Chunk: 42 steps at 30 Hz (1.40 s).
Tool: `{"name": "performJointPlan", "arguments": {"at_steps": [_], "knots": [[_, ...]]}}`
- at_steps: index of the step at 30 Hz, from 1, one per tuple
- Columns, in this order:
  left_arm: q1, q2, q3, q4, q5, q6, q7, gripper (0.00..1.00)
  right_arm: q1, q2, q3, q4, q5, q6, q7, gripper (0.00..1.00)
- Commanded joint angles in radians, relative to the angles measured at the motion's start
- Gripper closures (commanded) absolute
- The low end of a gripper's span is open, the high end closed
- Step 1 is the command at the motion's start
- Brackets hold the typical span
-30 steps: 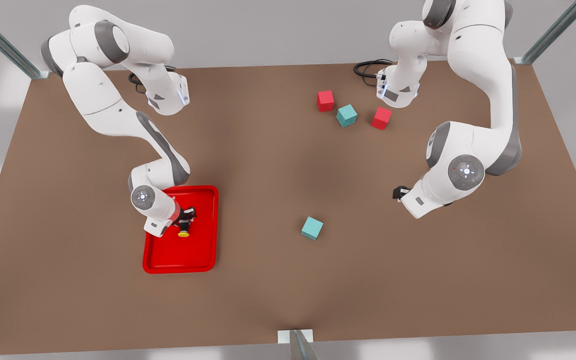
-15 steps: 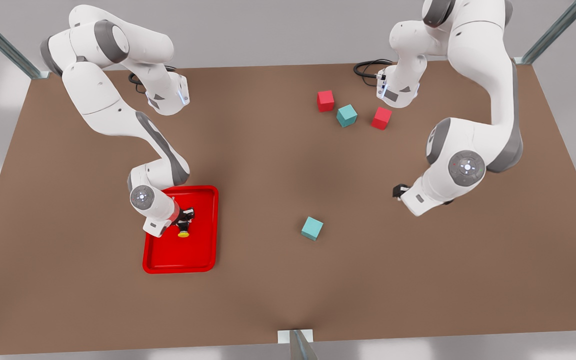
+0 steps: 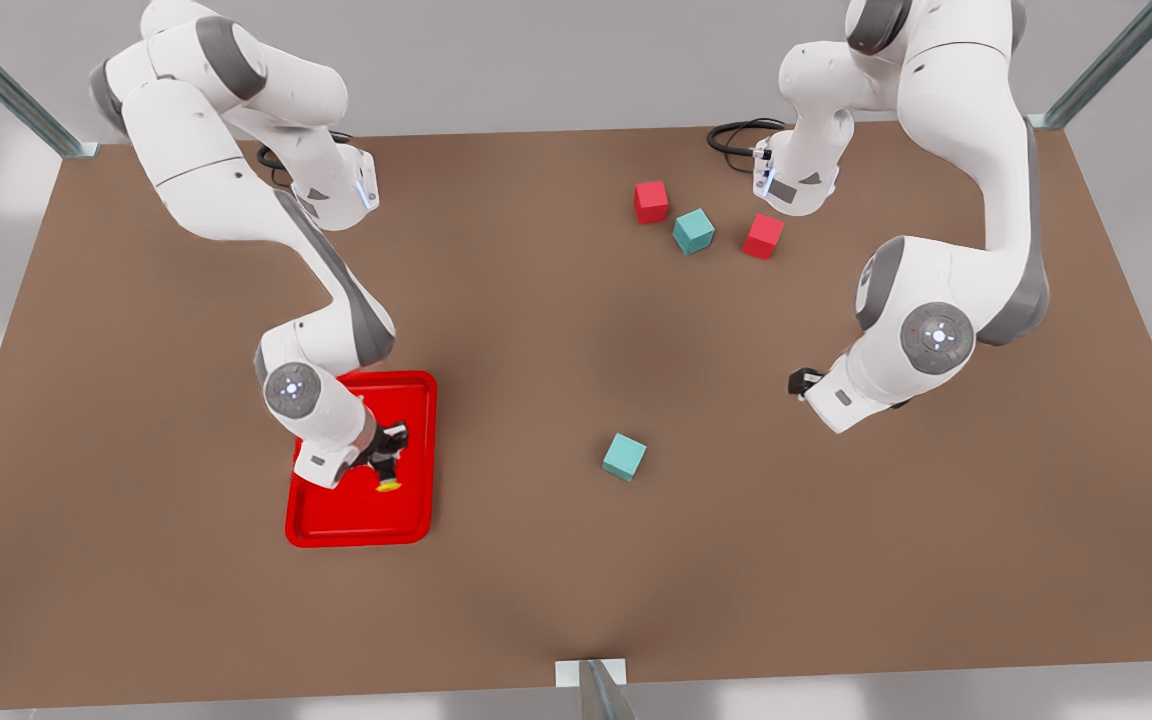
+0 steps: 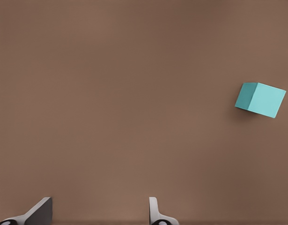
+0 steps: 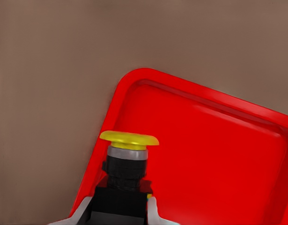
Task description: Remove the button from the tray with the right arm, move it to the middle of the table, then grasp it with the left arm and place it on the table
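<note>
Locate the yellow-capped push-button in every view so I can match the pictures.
Front view: the yellow-capped push-button sits in the right gripper, over the flat red tray.
Left wrist view: not in it.
Right wrist view: button between the fingers.
Shared landmark: the tray's rim.

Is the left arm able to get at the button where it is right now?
Probably not: the button is clamped in the right gripper over the tray, far across the table from the open left gripper.

Two white arms (image 3: pixel 236 200), grey joint bands, round lit wrist discs, black pincers (image 3: pixel 386 455), black base cables (image 3: pixel 736 135)
</note>
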Motion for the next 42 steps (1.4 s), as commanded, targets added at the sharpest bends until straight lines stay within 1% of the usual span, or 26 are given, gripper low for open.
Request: {"name": "performJointPlan", "arguments": {"at_steps": [1, 2, 5, 8, 10, 13, 15, 16, 19, 23, 26, 33, 35, 36, 42], "knots": [[0.002, -0.001, 0.0, 0.0, 0.001, -0.001, 0.0, 0.0, 0.054, 0.002, 0.008, 0.053, 0.003, -0.193, 0.26, 0.51], [0.004, -0.001, 0.001, 0.0, 0.001, -0.001, 0.0, 0.0, 0.09, 0.011, 0.008, 0.079, 0.005, -0.196, 0.318, 0.51], [0.008, -0.001, 0.003, -0.001, 0.002, -0.001, 0.0, 0.0, 0.228, 0.085, 0.009, 0.278, 0.069, -0.294, 0.53, 0.51], [0.011, 0.0, 0.004, -0.001, 0.002, 0.002, 0.0, 0.0, 0.406, 0.166, 0.009, 0.409, 0.068, -0.291, 0.791, 0.51], [0.013, 0.0, 0.006, -0.001, 0.002, 0.002, -0.002, 0.0, 0.514, 0.267, 0.008, 0.554, 0.068, -0.289, 0.921, 0.51], [0.011, 0.002, 0.006, -0.001, 0.002, 0.005, -0.002, 0.0, 0.634, 0.377, -0.001, 0.723, 0.065, -0.254, 1.058, 0.51], [0.011, 0.002, 0.006, -0.001, 0.002, 0.004, -0.002, 0.0, 0.758, 0.402, -0.1, 0.733, 0.066, -0.105, 1.145, 0.51], [0.011, 0.002, 0.006, -0.001, 0.004, 0.005, -0.002, 0.0, 0.783, 0.427, -0.103, 0.751, 0.066, -0.067, 1.165, 0.51], [0.011, 0.003, 0.007, -0.001, 0.004, 0.007, -0.002, 0.0, 0.831, 0.459, -0.118, 0.772, 0.065, -0.07, 1.173, 0.51], [0.011, 0.005, 0.009, -0.001, 0.004, 0.01, -0.009, 0.0, 0.825, 0.464, -0.133, 0.742, 0.055, -0.114, 1.164, 0.51], [0.011, 0.006, 0.009, -0.001, 0.004, 0.012, -0.012, 0.0, 0.828, 0.465, -0.143, 0.716, 0.054, -0.108, 1.165, 0.5], [0.011, 0.005, 0.009, 0.0, 0.004, 0.01, -0.022, 0.0, 0.831, 0.511, -0.15, 0.716, 0.029, -0.093, 1.164, 0.5], [0.011, 0.006, 0.009, 0.0, 0.004, 0.012, -0.022, 0.0, 0.838, 0.523, -0.17, 0.716, 0.029, -0.091, 1.162, 0.5], [0.011, 0.008, 0.009, -0.001, 0.004, 0.013, -0.022, 0.0, 0.838, 0.536, -0.172, 0.716, 0.025, -0.047, 1.162, 0.5], [0.011, 0.01, 0.009, 0.0, 0.004, 0.013, -0.022, 0.0, 0.852, 0.554, -0.19, 0.716, 0.023, -0.041, 1.164, 0.49]]}}
